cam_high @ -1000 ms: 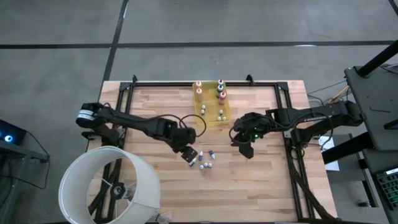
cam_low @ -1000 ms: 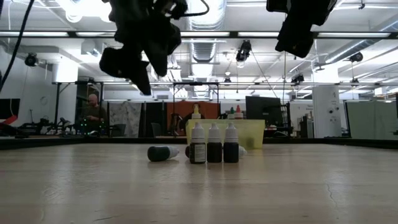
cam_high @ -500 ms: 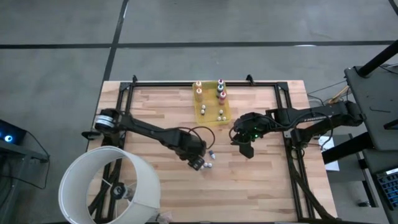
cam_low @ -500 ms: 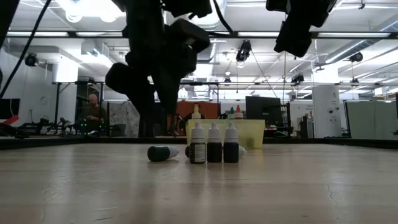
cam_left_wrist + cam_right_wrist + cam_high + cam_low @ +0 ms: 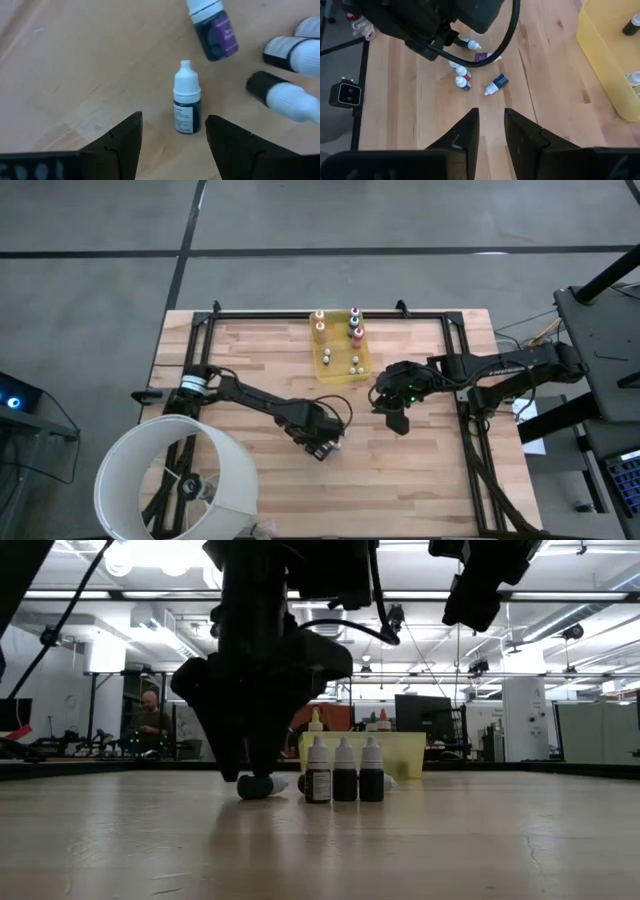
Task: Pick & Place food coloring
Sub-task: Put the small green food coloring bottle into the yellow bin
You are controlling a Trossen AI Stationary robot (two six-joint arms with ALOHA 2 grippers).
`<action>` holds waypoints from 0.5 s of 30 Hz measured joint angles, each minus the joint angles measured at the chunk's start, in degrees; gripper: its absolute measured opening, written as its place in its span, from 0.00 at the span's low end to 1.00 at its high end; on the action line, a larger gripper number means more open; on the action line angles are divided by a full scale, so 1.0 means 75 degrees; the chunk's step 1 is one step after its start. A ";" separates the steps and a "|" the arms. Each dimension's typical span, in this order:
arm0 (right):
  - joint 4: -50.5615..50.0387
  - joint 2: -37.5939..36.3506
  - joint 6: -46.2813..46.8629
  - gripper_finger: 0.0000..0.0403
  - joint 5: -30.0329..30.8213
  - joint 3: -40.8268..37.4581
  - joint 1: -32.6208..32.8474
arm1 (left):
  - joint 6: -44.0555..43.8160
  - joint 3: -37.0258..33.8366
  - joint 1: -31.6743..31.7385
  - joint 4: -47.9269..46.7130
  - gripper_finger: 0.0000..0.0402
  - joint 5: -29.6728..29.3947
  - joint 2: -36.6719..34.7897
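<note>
Table: light wooden slat top, translucent yellow rectangular tray upper centre.
Room: person at far left, ceiling lights.
Left gripper: fingers spread, astride a lying small white-capped dark bottle, holding nothing.
Right gripper: narrow gap, nothing held.

Left gripper spread wide, its two dark fingers at seven and five o'clock over the wooden tabletop. Dead centre between them lies a dark-bodied bottle, white cap pointing to twelve. At one o'clock, a purple-labelled bottle lies tilted. Out at three o'clock, two more dark bottles with white caps stand upright, close together.
</note>
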 joint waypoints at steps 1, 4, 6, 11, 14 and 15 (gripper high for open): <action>-0.0020 0.0000 -0.0019 0.20 -0.0001 0.0000 0.0000 | 0.0000 -0.0005 -0.0016 0.0041 0.47 0.0000 0.0000; -0.0102 0.0000 -0.0044 0.19 0.0000 0.0000 0.0000 | 0.0001 -0.0025 -0.0038 0.0102 0.47 -0.0024 0.0000; -0.0113 0.0000 -0.0046 0.18 0.0000 0.0000 0.0000 | 0.0003 -0.0032 -0.0038 0.0097 0.47 -0.0076 0.0000; -0.0123 0.0000 -0.0044 0.19 0.0000 0.0000 0.0000 | 0.0046 -0.0032 -0.0035 0.0105 0.47 -0.0188 0.0068; -0.0123 0.0000 -0.0044 0.20 0.0000 0.0000 0.0000 | 0.0102 -0.0035 -0.0035 0.0145 0.47 -0.0208 0.0168; -0.0123 0.0000 -0.0044 0.20 0.0000 0.0000 0.0000 | 0.0104 -0.0035 -0.0035 0.0180 0.47 -0.0205 0.0195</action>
